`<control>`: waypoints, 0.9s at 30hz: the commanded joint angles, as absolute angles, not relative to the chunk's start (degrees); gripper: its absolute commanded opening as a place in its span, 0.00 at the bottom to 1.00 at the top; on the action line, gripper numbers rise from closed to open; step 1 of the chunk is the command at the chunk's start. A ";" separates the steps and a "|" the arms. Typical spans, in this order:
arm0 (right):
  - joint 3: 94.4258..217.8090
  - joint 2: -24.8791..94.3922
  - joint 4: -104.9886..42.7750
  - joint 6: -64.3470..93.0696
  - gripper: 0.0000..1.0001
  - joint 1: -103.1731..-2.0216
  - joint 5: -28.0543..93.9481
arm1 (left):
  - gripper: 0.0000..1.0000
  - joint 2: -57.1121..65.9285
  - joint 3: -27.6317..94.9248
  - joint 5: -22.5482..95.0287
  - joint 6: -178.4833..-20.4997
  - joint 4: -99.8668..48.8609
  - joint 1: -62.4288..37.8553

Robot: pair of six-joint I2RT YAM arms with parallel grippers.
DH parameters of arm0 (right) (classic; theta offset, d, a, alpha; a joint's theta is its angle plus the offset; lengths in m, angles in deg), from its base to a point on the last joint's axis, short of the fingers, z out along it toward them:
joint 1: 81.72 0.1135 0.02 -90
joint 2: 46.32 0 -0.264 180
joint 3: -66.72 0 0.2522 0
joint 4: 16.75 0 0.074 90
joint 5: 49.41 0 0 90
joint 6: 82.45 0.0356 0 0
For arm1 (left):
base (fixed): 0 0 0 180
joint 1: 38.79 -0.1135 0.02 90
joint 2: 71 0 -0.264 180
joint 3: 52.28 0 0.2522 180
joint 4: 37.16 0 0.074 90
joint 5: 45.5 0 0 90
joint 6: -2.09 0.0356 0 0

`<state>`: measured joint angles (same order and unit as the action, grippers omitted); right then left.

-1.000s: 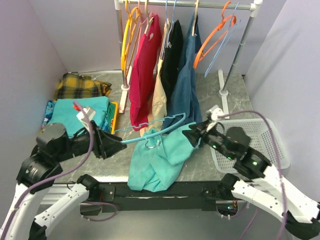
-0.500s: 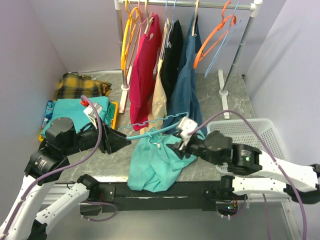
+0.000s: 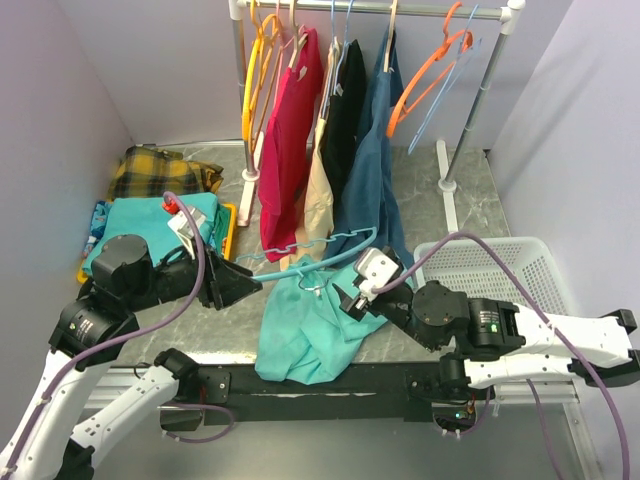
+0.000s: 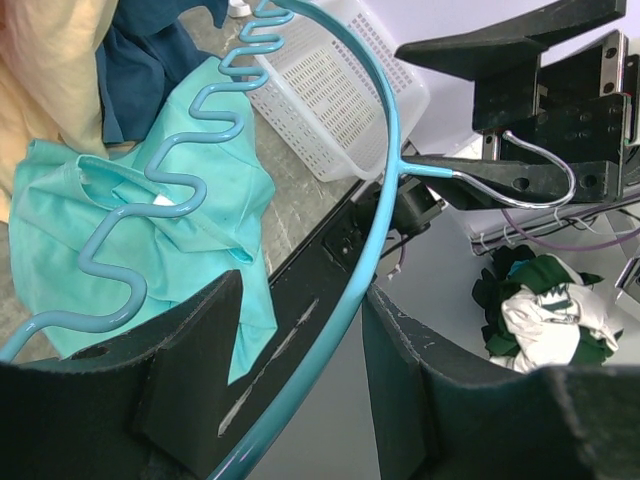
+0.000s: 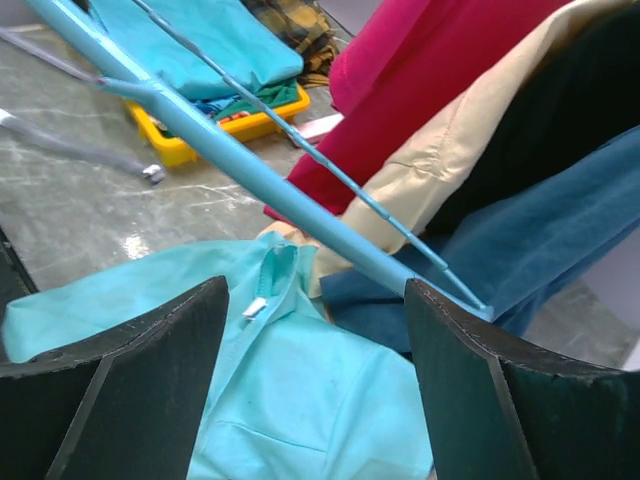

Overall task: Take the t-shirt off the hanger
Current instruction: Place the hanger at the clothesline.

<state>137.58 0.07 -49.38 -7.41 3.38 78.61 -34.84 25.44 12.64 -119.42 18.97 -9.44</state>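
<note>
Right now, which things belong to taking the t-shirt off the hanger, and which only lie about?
Job in hand: teal t-shirt; blue hanger.

Lying about: white basket; red garment; navy garment; plaid cloth; folded teal cloth.

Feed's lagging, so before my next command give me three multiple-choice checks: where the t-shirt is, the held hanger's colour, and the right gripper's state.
1. Where is the t-shirt?
A. on the table
B. in the basket
C. on the rail

2. What colour is the hanger in the left gripper?
A. orange
B. blue
C. white

3. How is the right gripper?
A. shut on the t-shirt
B. shut on the hanger
C. open, gripping nothing

Answers:
1 A: it lies crumpled at the table's near edge.
2 B: a light blue bar runs between the left fingers.
3 C: its jaws stand wide apart above the t-shirt.
</note>
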 commanded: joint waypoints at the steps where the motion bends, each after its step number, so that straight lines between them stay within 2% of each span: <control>1: 140.25 1.31 -48.09 -10.38 0.79 3.97 82.68 | 0.01 -34.87 26.87 9.26 -117.36 16.77 -9.43; 9: 140.95 4.56 -42.11 -18.29 0.78 3.97 78.92 | 0.01 -34.44 27.30 4.34 -115.69 18.52 -9.34; 12: 142.09 5.35 -43.07 -18.38 0.71 3.88 75.68 | 0.01 -34.35 27.66 3.29 -115.25 18.96 -9.34; 13: 142.27 5.44 -43.25 -17.95 0.67 3.97 74.87 | 0.01 -34.43 27.66 2.76 -115.16 18.96 -9.34; 14: 142.71 5.44 -43.43 -17.77 0.57 3.88 74.08 | 0.01 -34.44 27.66 2.32 -115.24 18.70 -9.34; 16: 143.50 5.27 -45.01 -15.85 0.49 3.88 70.31 | 0.01 -34.70 27.66 0.22 -115.60 18.00 -9.34; 17: 144.28 5.18 -45.54 -15.14 0.41 3.88 68.55 | 0.01 -34.79 27.92 -0.67 -115.60 18.00 -9.34; 19: 145.95 5.35 -48.87 -12.60 0.32 3.88 63.56 | 0.01 -35.14 28.19 -1.20 -115.60 17.39 -9.34; 20: 147.35 5.36 -49.92 -11.88 0.22 3.88 62.31 | 0.01 -35.31 28.27 -1.46 -115.77 17.30 -9.34; 22: 148.51 5.53 -52.48 -10.30 0.10 3.88 59.33 | 0.01 -35.40 28.19 -1.64 -115.86 17.21 -9.34; 23: 149.21 5.44 -53.01 -10.03 0.01 3.88 58.61 | 0.01 -35.32 28.19 -1.90 -115.69 17.29 -9.34; 27: 150.09 5.00 -55.38 -9.42 0.00 3.88 56.32 | 0.01 -35.23 28.54 -1.99 -115.34 17.12 -9.34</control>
<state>145.21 5.68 -61.28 -17.10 4.60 58.78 -34.68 26.23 2.11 -117.60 21.94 -9.81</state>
